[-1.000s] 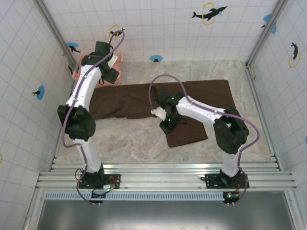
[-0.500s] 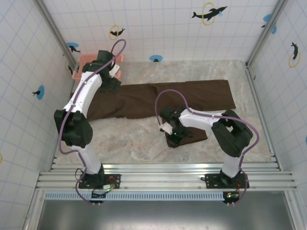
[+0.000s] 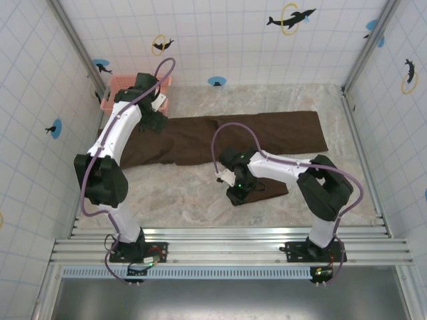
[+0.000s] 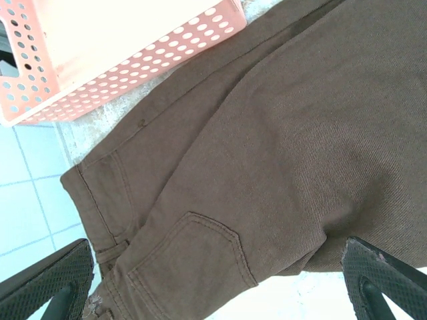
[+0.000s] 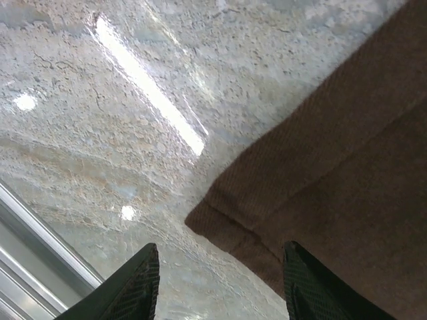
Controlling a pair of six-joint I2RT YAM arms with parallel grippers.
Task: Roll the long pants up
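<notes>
top: overhead, far | wrists: close, downward | shared: long pants [image 3: 280, 130]

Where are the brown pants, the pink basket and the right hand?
long pants [image 3: 267, 130], top view, far leg.
pink basket [image 4: 133, 67], left wrist view, holed side wall.
right hand [image 5: 220, 245], right wrist view, between its fingertips.

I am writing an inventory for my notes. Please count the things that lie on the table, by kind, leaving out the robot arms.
long pants: 1
pink basket: 1
Total: 2
</notes>
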